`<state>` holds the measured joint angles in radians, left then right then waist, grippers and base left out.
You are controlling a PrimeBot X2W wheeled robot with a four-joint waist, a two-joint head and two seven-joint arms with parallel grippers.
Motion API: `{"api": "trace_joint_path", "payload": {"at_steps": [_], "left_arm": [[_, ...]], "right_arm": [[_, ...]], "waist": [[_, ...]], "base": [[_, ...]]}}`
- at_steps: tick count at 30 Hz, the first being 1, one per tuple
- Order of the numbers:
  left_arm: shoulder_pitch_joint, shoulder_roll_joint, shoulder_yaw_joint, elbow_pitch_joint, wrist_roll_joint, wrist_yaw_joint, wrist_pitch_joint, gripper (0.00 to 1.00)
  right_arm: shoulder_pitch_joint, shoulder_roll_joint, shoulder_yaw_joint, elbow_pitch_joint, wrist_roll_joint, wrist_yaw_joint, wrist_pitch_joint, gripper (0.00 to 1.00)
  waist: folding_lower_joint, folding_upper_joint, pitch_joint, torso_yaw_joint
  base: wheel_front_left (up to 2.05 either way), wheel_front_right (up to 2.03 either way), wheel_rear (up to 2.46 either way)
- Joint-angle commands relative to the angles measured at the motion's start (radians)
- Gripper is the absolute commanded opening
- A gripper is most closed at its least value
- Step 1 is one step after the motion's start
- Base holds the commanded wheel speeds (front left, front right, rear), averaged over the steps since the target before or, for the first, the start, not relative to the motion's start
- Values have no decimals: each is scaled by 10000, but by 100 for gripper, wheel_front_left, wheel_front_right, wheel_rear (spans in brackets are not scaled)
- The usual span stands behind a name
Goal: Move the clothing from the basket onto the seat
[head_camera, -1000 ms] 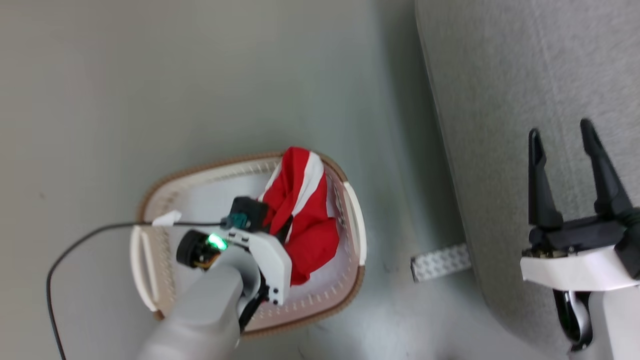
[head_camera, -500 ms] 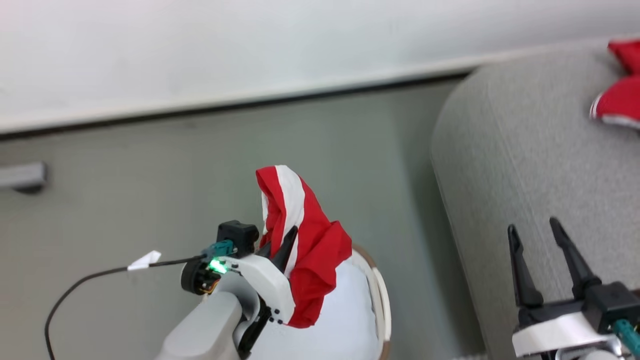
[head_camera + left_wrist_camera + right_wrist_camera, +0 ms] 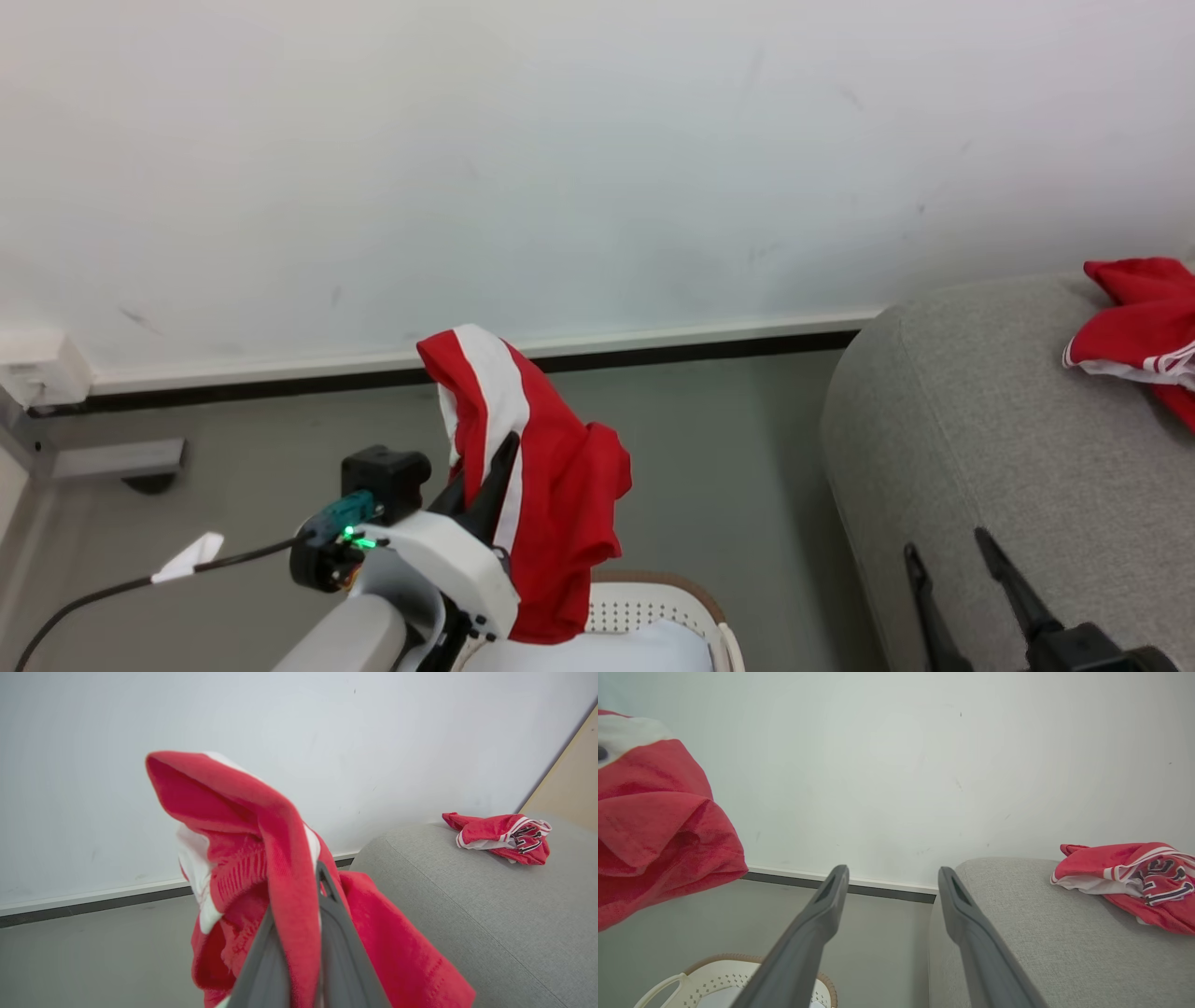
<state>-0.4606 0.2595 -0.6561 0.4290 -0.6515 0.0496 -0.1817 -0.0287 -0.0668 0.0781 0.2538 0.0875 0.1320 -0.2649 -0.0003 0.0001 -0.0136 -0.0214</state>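
Nearest, at 7 o'clock in the head view, the left gripper [image 3: 495, 471] is clamped on a red garment [image 3: 560, 504] with a white stripe. Its fingers point level, so the cloth drapes down both sides and hangs free above the basket [image 3: 695, 597] at 6 o'clock. I judge the height is meant to carry it over the edge of the seat [image 3: 980, 429] without snagging. The part of the basket that shows is bare white inside; the rest is cut off. At 5 o'clock the right gripper [image 3: 945, 546] has its fingers apart and holds nothing, low beside the seat, probably kept out of the way. Farther off, at 3 o'clock, a red jersey [image 3: 1134, 322] lies crumpled on the seat.
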Motion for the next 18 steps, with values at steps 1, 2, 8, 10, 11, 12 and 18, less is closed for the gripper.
{"api": "trace_joint_path", "payload": {"at_steps": [1, 2, 8, 10, 11, 12, 18], "left_arm": [[315, 219, 51, -468, -101, 166, 166, 0], [459, 357, 91, -819, -127, 288, 259, 0], [1110, 1003, 221, -2644, -127, 955, 848, 0], [1245, 1133, 230, -3121, -112, 1131, 1018, 0], [1294, 1195, 235, -3313, -103, 1199, 1085, 0], [1336, 1243, 249, -3473, -96, 1261, 1151, 0], [1487, 1350, 190, -4127, -38, 1497, 1345, 0]], "right_arm": [[236, -11, 100, 17, 15, -26, 9, 100], [289, -12, 172, 26, 47, -26, 9, 100], [510, 1, 446, -73, 143, -26, 10, 100], [528, -37, 557, -125, 153, -26, 10, 100], [518, -77, 632, -151, 142, -26, 10, 100], [507, -130, 724, -189, 89, -26, 10, 100], [398, -313, 1336, -471, 127, -26, 10, 100]], "waist": [[3, -1, -258, -60], [3, -1, -312, -92], [3, -1, -387, -248], [3, -1, -369, -292], [3, -1, -357, -313], [3, -1, -344, -331], [3, -1, -275, -413]], "base": [[0, 0, 0], [0, 0, 0], [0, 0, 0], [0, 0, 0], [0, 0, 0], [0, 0, 0], [0, 0, 0]]}}
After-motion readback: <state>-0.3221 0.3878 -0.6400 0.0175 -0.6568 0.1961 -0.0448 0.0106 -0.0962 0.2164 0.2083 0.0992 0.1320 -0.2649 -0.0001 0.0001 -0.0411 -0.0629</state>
